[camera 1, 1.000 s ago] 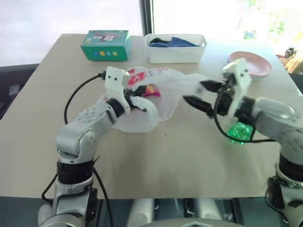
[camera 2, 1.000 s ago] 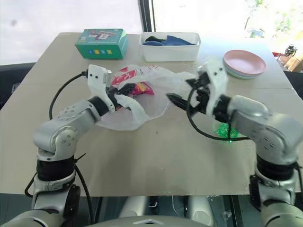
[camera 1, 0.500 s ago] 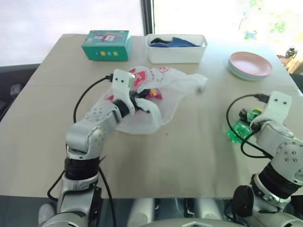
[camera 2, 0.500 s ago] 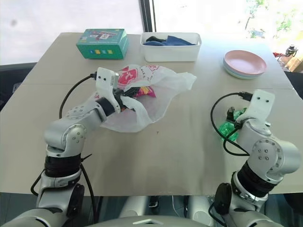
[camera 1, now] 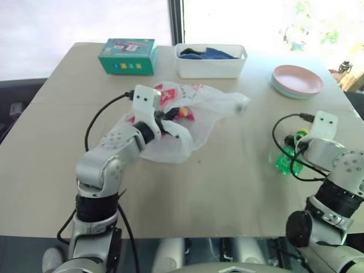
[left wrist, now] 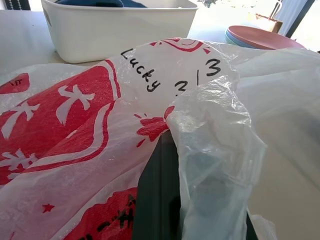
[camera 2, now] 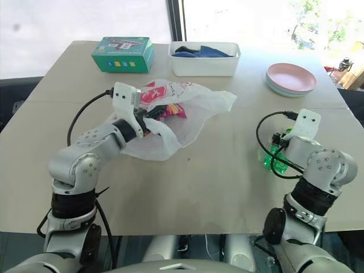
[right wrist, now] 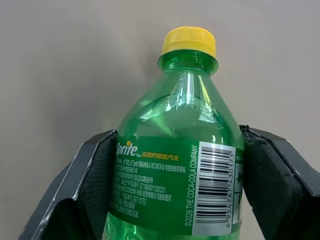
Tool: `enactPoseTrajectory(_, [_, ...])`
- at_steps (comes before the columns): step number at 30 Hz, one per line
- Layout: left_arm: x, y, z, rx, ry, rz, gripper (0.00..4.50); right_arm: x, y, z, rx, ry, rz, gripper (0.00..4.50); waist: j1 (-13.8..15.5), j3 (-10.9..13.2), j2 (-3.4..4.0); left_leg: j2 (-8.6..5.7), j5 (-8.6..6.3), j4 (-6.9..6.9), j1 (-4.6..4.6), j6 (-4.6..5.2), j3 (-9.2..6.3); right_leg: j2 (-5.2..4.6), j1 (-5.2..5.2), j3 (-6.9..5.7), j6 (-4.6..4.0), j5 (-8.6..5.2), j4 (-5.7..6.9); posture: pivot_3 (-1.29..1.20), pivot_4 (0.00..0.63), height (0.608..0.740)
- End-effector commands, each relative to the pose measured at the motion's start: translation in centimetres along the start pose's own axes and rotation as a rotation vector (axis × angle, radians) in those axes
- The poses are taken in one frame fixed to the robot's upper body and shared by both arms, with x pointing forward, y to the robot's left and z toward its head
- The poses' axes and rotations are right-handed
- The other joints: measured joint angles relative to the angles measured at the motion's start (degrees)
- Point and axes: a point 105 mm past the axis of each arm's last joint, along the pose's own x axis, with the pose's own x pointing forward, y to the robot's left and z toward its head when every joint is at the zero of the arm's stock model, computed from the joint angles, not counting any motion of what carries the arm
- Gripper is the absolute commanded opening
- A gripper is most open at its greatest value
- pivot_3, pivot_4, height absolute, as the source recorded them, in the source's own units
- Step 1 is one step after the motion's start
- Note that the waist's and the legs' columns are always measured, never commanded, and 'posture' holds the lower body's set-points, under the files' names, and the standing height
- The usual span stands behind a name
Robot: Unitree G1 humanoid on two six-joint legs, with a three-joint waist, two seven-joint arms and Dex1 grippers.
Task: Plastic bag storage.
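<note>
Nearest on the counter [camera 1: 227,199], at the robot's right, the right pincer [right wrist: 165,200] is placed around a green Sprite bottle [right wrist: 175,165] with a yellow cap that stands upright. Its two pads stand at each side of the label. They look very close to the plastic, but I cannot tell for sure if they already press it, so I would call this pincer parted around the bottle and not yet surely gripping.

A little further, toward the robot's left, the left pincer [camera 1: 166,120] is clenched on the plastic bag [camera 1: 193,114]. The film is folded over the dark finger in the left wrist view, and a fold near one handle loop is what it holds. The bag rests in the middle of the counter, spread loose, with red print on it and a pink snack packet [camera 1: 183,111] showing through at the pincer.

In my judgement the bag is very light, soft and slippery. It has no shape of its own, so it will sag and slide. It can also tear if it is pulled hard. The best place to take it is a gathered bunch or a handle loop, not one flat layer.

At the far edge stand a green box [camera 1: 128,56], a white bin [camera 1: 211,62] with dark blue cloth inside, and pink plates [camera 1: 297,80] at the right.
</note>
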Motion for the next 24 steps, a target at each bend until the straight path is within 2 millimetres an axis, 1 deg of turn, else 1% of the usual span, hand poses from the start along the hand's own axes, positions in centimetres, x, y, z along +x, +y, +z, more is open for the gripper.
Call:
enactPoseTrajectory(1, [-0.5,-0.2,1.4,0.023,-0.055,0.004,0.00,-1.2,1.8,0.3,-0.141,0.019,0.246,3.12,0.0,0.1,0.09,0.00,0.00,0.01,-0.02,0.01,0.00,0.00,-0.01,0.04,0.00,0.00,0.00,0.00,0.150,0.740])
enactPoseTrajectory(2, [-0.5,-0.2,1.6,0.022,-0.060,0.002,0.00,-2.0,2.7,0.8,-0.154,0.007,0.341,3.12,0.0,0.1,0.17,0.00,0.00,0.00,-0.03,0.02,-0.01,0.00,-0.03,0.08,0.00,0.00,0.00,0.00,0.150,0.740])
enactPoseTrajectory(4, [-0.4,-0.3,1.8,0.019,-0.070,-0.004,0.00,-3.9,5.2,1.9,-0.117,-0.025,0.575,3.12,-0.5,0.2,0.25,0.03,0.00,-0.02,-0.08,0.02,0.04,0.05,-0.12,0.17,0.00,0.00,0.02,0.00,0.150,0.740])
enactPoseTrajectory(5, [-0.4,-0.4,2.0,0.015,-0.076,-0.009,0.00,-5.6,6.8,2.1,-0.122,-0.032,0.741,3.12,-0.7,0.2,0.30,0.08,0.00,-0.04,-0.07,0.02,0.08,0.09,-0.15,0.24,-0.01,0.00,0.04,0.00,0.150,0.740])
enactPoseTrajectory(6, [-0.4,-0.4,2.1,0.011,-0.080,-0.012,0.00,-6.8,7.7,2.1,-0.127,-0.031,0.848,3.12,-0.9,0.3,0.41,0.10,0.00,-0.06,-0.07,0.02,0.12,0.12,-0.19,0.30,-0.01,0.00,0.04,0.00,0.150,0.740])
enactPoseTrajectory(8, [-0.4,-0.6,2.6,0.014,-0.093,-0.033,0.00,-9.8,10.5,1.2,-0.167,-0.004,1.064,3.12,-0.7,0.4,0.56,0.11,0.00,-0.16,-0.10,0.03,0.19,0.12,-0.27,0.36,-0.01,0.00,0.02,0.00,0.150,0.740])
enactPoseTrajectory(10, [-0.5,-1.8,2.9,0.018,-0.096,-0.116,0.00,-11.5,13.2,0.0,-0.175,0.051,1.183,3.12,-0.7,0.4,0.55,0.09,-0.03,-0.22,-0.14,0.07,0.21,0.09,-0.30,0.36,-0.01,-0.01,-0.07,0.00,0.150,0.740])
enactPoseTrajectory(11, [-0.6,-2.4,2.9,0.025,-0.093,-0.152,0.00,-11.8,14.2,-0.3,-0.164,0.078,1.209,3.12,-0.7,0.4,0.54,0.09,-0.05,-0.22,-0.15,0.10,0.22,0.09,-0.30,0.36,-0.01,-0.01,-0.12,0.00,0.150,0.740])
enactPoseTrajectory(13, [-0.8,-3.0,2.9,0.036,-0.089,-0.189,0.00,-12.0,15.8,-0.5,-0.133,0.110,1.221,3.12,-0.7,0.4,0.54,0.07,-0.07,-0.21,-0.15,0.14,0.28,0.05,-0.30,0.40,0.00,-0.01,-0.13,0.00,0.150,0.740])
enactPoseTrajectory(14, [-1.1,-3.5,2.9,0.029,-0.086,-0.219,0.00,-11.9,17.2,-0.3,-0.109,0.123,1.239,3.12,-0.6,0.4,0.54,0.05,-0.08,-0.20,-0.17,0.15,0.28,0.03,-0.30,0.38,0.01,-0.01,-0.12,0.00,0.150,0.740])
enactPoseTrajectory(16, [-2.1,-4.7,3.1,0.015,-0.097,-0.299,0.00,-11.1,20.2,0.2,-0.054,0.148,1.242,3.12,-0.7,0.4,0.50,0.06,-0.09,-0.12,-0.18,0.16,0.27,0.02,-0.30,0.37,0.01,0.00,-0.09,0.00,0.150,0.740])
enactPoseTrajectory(17, [-2.8,-5.3,3.4,0.002,-0.102,-0.343,0.00,-10.5,21.3,0.4,-0.036,0.153,1.237,3.12,-0.7,0.4,0.50,0.06,-0.08,-0.07,-0.19,0.16,0.26,0.03,-0.30,0.37,0.02,0.00,-0.05,0.00,0.150,0.740])
enactPoseTrajectory(19, [-3.8,-5.8,3.5,-0.005,-0.093,-0.400,0.00,-9.6,22.6,1.0,0.023,0.169,1.245,3.12,-0.6,0.4,0.50,0.08,-0.08,0.00,-0.18,0.16,0.24,0.04,-0.30,0.36,0.02,0.01,0.00,0.00,0.150,0.740])
enactPoseTrajectory(21, [-4.5,-6.0,3.3,-0.007,-0.064,-0.428,0.00,-8.9,23.3,1.5,0.055,0.176,1.249,3.12,-0.3,0.4,0.50,0.08,-0.08,0.01,-0.19,0.15,0.14,0.04,-0.26,0.27,0.02,0.01,-0.02,0.00,0.150,0.740])
enactPoseTrajectory(24, [-5.8,-6.1,2.4,0.003,-0.014,-0.453,0.00,-7.5,25.4,2.2,0.081,0.162,1.246,3.12,-0.6,0.4,0.50,0.02,-0.10,0.02,-0.25,0.19,0.16,-0.01,-0.26,0.25,0.02,0.01,-0.07,0.00,0.150,0.740])
